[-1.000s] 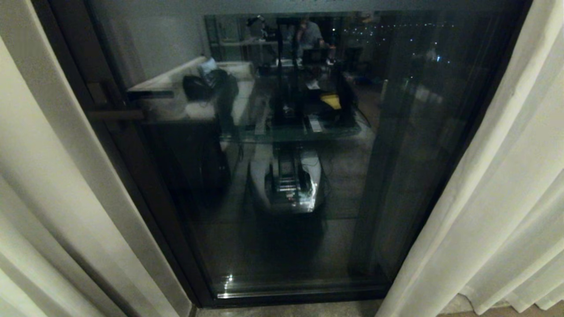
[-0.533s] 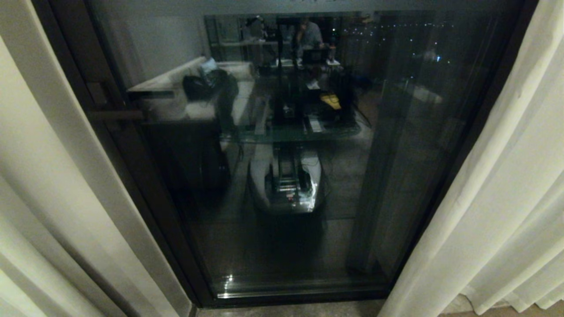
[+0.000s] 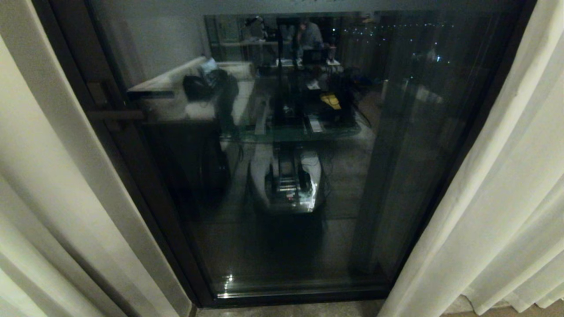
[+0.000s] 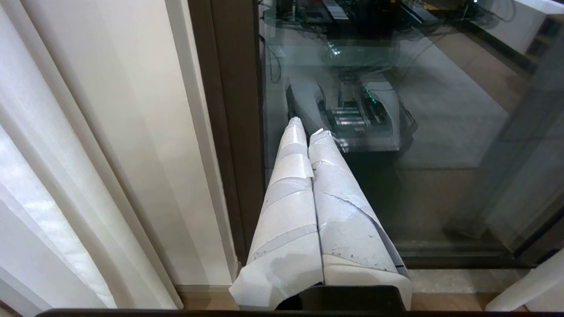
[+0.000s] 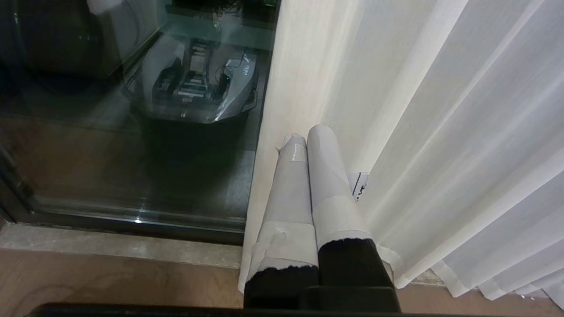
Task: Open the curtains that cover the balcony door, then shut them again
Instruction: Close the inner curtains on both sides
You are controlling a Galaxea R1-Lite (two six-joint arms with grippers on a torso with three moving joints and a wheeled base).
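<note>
Dark glass fills the middle of the head view: the balcony door (image 3: 282, 176) with its dark frame stands uncovered, and its pane reflects the room behind, with a white sofa, a glass table and the robot's own base. On the left side of the frame sits a dark horizontal handle (image 3: 115, 115). The curtains are drawn apart, the left panel (image 3: 48, 198) hanging beside the left frame and the right panel (image 3: 498, 198) beside the right edge of the pane, its hem reaching down to the floor (image 3: 291, 309). Neither arm shows in this view. From the left wrist view, the left gripper (image 4: 308, 127) has its two tape-wrapped fingers (image 4: 339, 193) pressed together with nothing between them; it is low, in front of the door glass, just beside the dark frame, and the left panel hangs well to its side, not touched. From the right wrist view, the right gripper (image 5: 306, 134) is also fully closed and empty, its taped fingers (image 5: 326, 176) side by side; the tips are directly in front of the inner edge of the right panel, but I cannot tell if they touch the fabric.
</note>
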